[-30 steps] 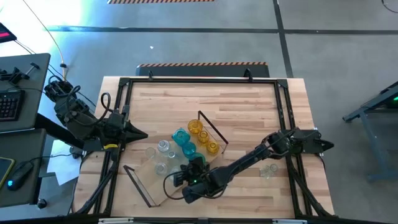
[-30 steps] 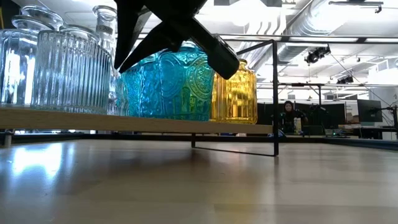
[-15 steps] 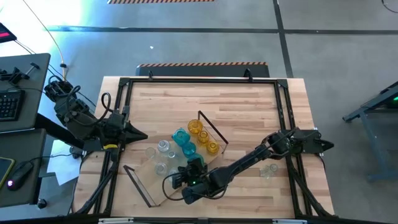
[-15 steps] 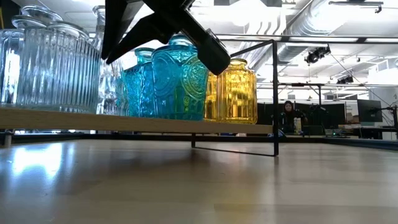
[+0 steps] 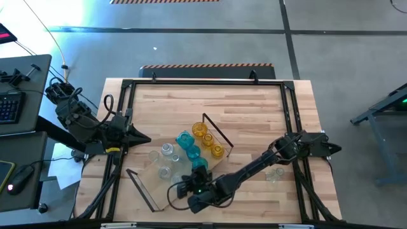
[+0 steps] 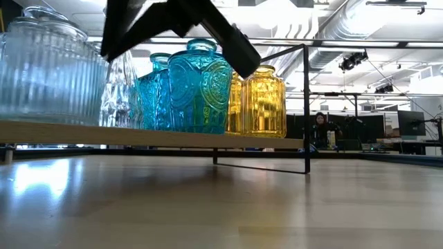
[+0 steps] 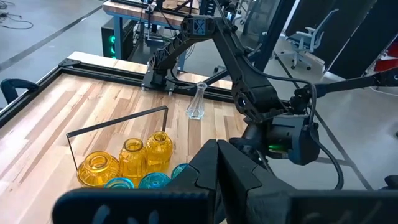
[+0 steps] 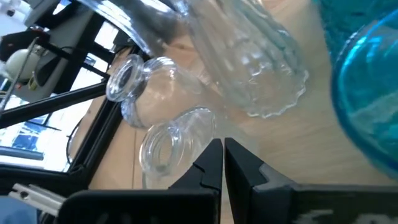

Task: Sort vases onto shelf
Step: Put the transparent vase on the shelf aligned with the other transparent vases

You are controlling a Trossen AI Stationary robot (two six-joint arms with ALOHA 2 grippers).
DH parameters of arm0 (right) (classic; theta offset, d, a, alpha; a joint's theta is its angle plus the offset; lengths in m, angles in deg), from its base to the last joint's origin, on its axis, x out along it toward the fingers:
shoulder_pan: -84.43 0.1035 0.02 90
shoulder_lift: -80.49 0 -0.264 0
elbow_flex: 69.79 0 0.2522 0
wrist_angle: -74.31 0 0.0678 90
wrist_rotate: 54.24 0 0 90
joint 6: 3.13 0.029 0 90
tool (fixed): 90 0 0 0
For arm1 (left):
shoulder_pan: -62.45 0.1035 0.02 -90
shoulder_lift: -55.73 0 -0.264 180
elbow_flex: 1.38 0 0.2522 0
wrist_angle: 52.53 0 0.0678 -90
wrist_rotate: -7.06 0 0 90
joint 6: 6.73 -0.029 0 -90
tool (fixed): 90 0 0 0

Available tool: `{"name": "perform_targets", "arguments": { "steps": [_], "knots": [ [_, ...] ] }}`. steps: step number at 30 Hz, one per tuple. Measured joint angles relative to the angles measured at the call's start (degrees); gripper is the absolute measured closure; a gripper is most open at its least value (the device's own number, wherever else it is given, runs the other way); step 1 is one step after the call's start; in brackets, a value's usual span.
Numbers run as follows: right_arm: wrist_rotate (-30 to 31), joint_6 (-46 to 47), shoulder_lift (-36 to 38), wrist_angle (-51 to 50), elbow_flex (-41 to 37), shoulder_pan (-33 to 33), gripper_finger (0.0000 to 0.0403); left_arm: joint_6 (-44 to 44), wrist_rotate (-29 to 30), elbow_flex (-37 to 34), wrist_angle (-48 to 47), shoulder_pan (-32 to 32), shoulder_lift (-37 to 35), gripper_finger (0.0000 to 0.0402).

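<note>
The shelf (image 5: 152,184) lies slantwise on the table, its board edge (image 6: 138,135) facing the low view. On it stand amber vases (image 5: 206,140) (image 6: 263,104), teal vases (image 5: 193,152) with the nearest teal vase (image 5: 199,164) (image 6: 201,90), and clear vases (image 5: 164,162), one of them ribbed (image 6: 48,76). My right gripper (image 5: 180,189) (image 8: 222,152) is shut, low over the shelf's near end among the clear vases (image 8: 161,143). My left gripper (image 5: 145,137) (image 7: 217,155) is shut and waits at the table's left side. My right gripper points its shut fingertips beside a small clear vase (image 8: 186,134) on the shelf. I cannot tell whether they touch it.
One clear flared vase (image 5: 275,172) (image 7: 197,102) stands alone on the tabletop near the right arm's base. Black frame bars (image 5: 203,83) run around the table. Bare wood lies between the shelf and the far edge. A person sits far off in the room (image 6: 322,128).
My right gripper has drawn back along the shelf toward its near-left end, uncovering the nearest teal vase, which now stands in line with the other teal ones. In the low view the ribbed clear vase has slid left and nearer.
</note>
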Motion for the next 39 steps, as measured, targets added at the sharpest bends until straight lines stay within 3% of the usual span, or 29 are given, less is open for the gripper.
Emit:
{"name": "perform_targets", "arguments": {
  "steps": [39],
  "knots": [
    [-2.6,-3.0,0.0,3.3,0.0,0.8,0.0403,0.9,-0.1,0.0,0.6,0.0,0.0,0.0401]
  ]
}}
